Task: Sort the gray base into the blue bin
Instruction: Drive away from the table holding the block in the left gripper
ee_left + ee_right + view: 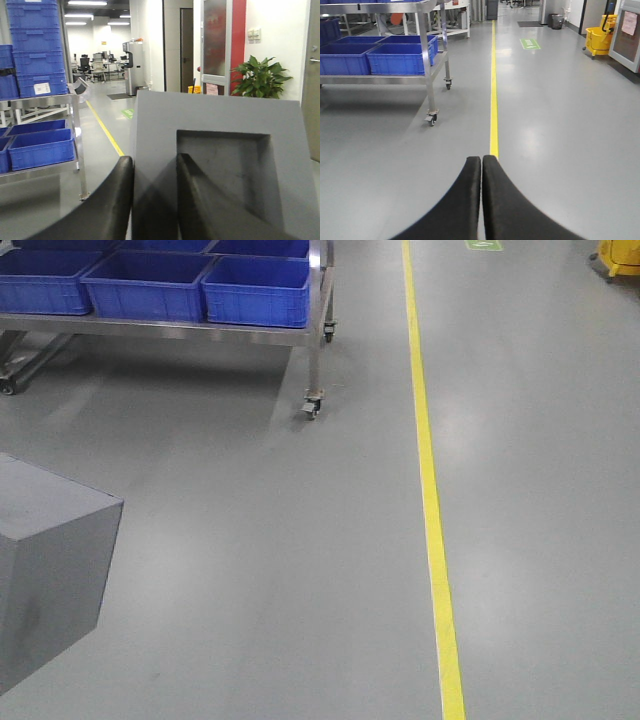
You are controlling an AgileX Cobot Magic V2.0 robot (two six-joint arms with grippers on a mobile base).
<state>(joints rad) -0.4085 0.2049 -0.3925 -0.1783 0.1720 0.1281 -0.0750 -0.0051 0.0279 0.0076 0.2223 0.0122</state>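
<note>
Two fingers, left gripper [154, 165]: I see them clamped on one wall of the gray base [215, 165]; one outside, one inside its square recess
Right gripper [481, 160]: fingers pressed together; nothing between them; over bare floor
Gray base: in my left gripper; well apart from the trolley
Blue bin [255, 295]: right end of the steel trolley [318, 335] shelf; others alike beside it
Yellow line [430, 490]: right of the trolley

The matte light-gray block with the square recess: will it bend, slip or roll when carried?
Probably stiff: the matte light-gray block shows straight edges in the left gripper. Flat faces suggest no rolling. The fingers pinch only one recess wall, so it might pivot.
</note>
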